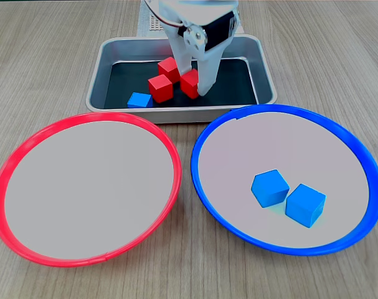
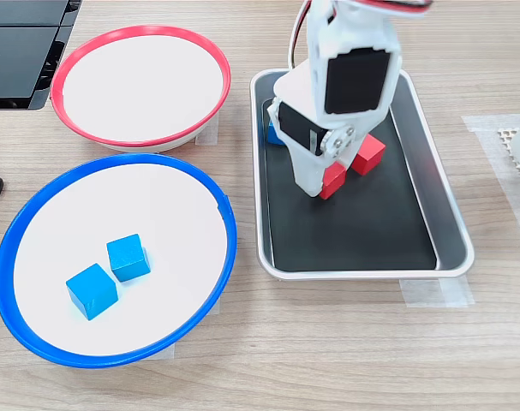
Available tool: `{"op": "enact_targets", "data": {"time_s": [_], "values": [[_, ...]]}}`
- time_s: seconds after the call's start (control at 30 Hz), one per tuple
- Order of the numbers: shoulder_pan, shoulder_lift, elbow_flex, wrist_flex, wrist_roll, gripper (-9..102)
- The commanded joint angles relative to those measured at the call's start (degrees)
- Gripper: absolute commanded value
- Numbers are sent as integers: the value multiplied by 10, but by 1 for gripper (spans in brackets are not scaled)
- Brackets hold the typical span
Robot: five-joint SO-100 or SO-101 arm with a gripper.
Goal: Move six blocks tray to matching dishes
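The hand is down inside the tray, near the top middle of a fixed view. Its white fingers sit on both sides of a red block, and they look closed on it. The block is low, at or near the dark tray floor; I cannot tell if it is lifted yet.

Two more red blocks are in the tray. One is just left of the held one, with a small gap between them. The other is right behind them. One blue block sits by the tray's near rim, a bit left of the reds.

The blue dish at the lower right holds two blue blocks, side by side. The red dish at the lower left has no blocks in it.

The blocks look small, hard and light, with flat sides and dull skin. They should not squash or break, and they should not be very slippery. The best hold is on two flat sides across from each other, near the middle, so the block does not twist out. The reds are packed close, so a finger could bump the next one. Lifting straight up seems safest.

The tray looks stiff and sits flat on the tabletop.
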Motion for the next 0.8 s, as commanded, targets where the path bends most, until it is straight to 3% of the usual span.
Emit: {"op": "enact_targets", "data": {"time_s": [0.0,0.07,0.13,0.43,0.53,0.7,0.77], "values": [[13,38,-113,125,-1,0],[28,44,-183,156,19,0],[47,45,-233,133,47,0],[142,-80,-253,-196,89,0],[160,-154,-291,-250,93,1],[175,-187,-300,-276,120,21],[177,-177,-294,-263,120,24]]}}
